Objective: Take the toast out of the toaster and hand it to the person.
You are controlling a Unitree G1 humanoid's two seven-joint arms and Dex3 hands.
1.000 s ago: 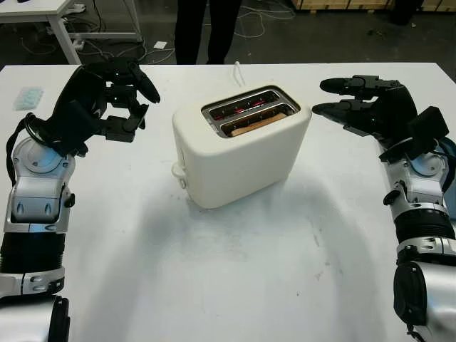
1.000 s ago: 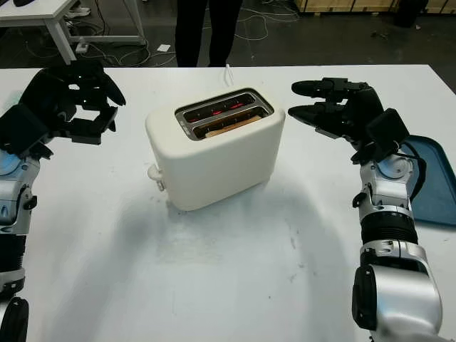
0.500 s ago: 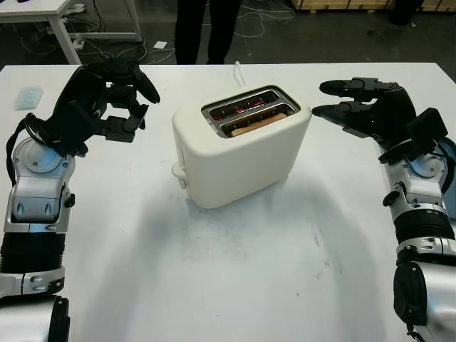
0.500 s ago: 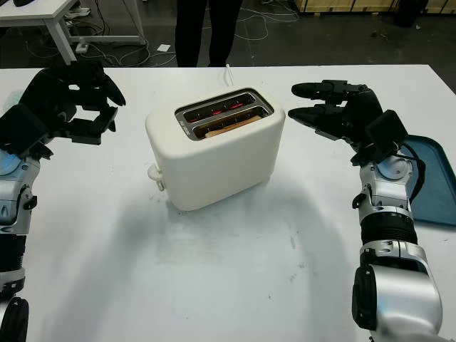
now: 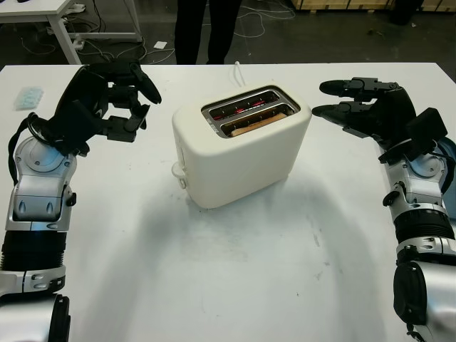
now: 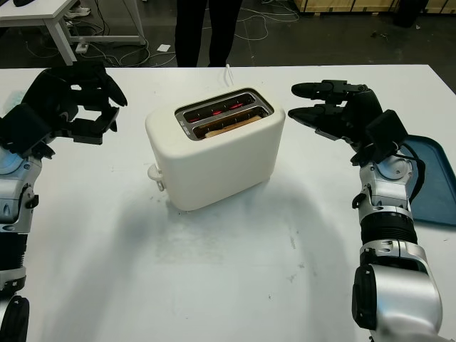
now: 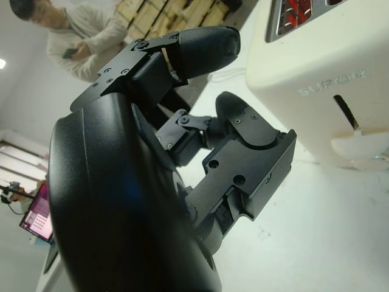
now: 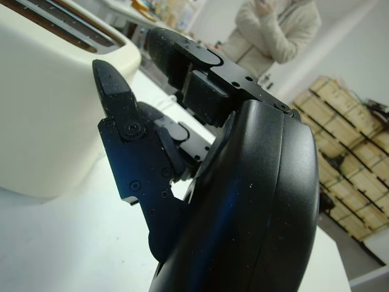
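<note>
A cream toaster (image 5: 241, 146) sits in the middle of the white bench (image 5: 235, 278), turned a bit sideways. It has two slots on top. The back slot glows red inside. The front slot has the toast (image 5: 251, 126) in it, sunk low, with just its brown top edge peeking out. That makes it hard to pinch, so I think a hand will have to reach down into the slot from above.

The left hand (image 5: 117, 100) is up in the air on one side of the toaster, well apart from it. Its fingers are curled in and it holds nothing. The right hand (image 5: 353, 107) is up on the other side, close to the toaster's top corner but not touching. It is open and holds nothing, and its fingers point at the toaster. It looks like the one that is ready to go for the toast.

The toaster's lever (image 5: 177, 171) sticks out at the low end near the left hand.

A person (image 5: 206, 28) stands past the far edge of the bench, so the toast has to go over that way. A blue tray (image 6: 434, 182) lies by the right arm.
</note>
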